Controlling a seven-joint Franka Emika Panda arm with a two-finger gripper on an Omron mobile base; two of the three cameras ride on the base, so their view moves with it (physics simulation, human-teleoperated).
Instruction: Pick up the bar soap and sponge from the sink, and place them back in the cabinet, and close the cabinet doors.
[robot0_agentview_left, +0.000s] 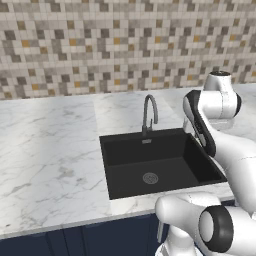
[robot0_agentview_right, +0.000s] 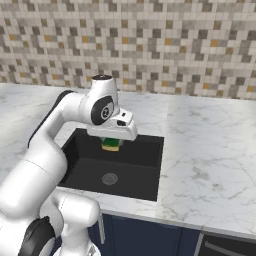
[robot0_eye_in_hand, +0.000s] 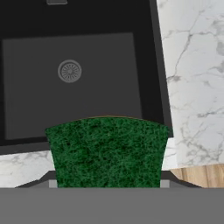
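My gripper (robot0_agentview_right: 112, 143) is shut on the sponge (robot0_agentview_right: 111, 145), a green block with a yellow edge, and holds it above the front of the sink (robot0_agentview_right: 135, 161). In the hand view the sponge's green face (robot0_eye_in_hand: 107, 151) is large between my fingertips (robot0_eye_in_hand: 53, 183), with the gripper (robot0_eye_in_hand: 108, 183) looking down into the black sink (robot0_eye_in_hand: 26, 87) and its round metal drain (robot0_eye_in_hand: 69, 71). The left base view has the sink (robot0_agentview_left: 145, 150) with a bare floor around the drain (robot0_agentview_left: 150, 177). The bar soap, the cabinet and the cabinet doors are out of view.
A curved grey faucet (robot0_agentview_left: 150, 112) stands behind the basin. White marble counter (robot0_agentview_left: 50, 150) runs on both sides, with a mosaic tile wall (robot0_agentview_left: 100, 45) behind. Navy base cabinets (robot0_agentview_right: 150, 235) sit below the counter edge. Wooden floor (robot0_eye_in_hand: 201, 175) lies beyond it.
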